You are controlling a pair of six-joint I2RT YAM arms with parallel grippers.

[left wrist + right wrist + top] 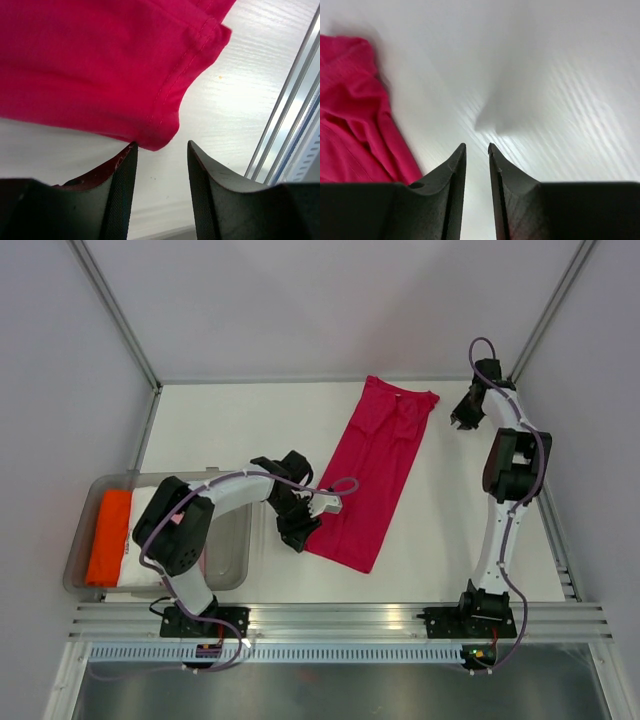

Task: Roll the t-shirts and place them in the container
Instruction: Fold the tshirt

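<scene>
Left gripper [161,145] stands with its jaws apart and nothing between them, low over the table [240,420]. The tip of one finger [122,170] sits just at the hemmed corner of the shirt [90,60]; whether it touches the cloth cannot be told. Bare white table shows in the gap between the jaws. This gripper points toward the near edge, where the rail [290,110] runs along the right side of the wrist view.

Right gripper [476,145] has its jaws parted by only a narrow gap and holds nothing. It hangs over bare table near the far right corner, with the bunched far end of the shirt off to its left, apart from the fingers.

From above, the shirt is a deep magenta strip, folded long and narrow and lying flat. It runs at a slant from the middle of the far edge down toward the near edge, its near end a little left of its far end. The left arm reaches across from its base to the strip's left side near the near end. The right arm stretches up along the right edge.

A clear tub [232,550] sits at the left edge of the table, partly under the left arm, well apart from the shirt. Inside it lies a folded orange cloth [110,535] beside something white.
</scene>
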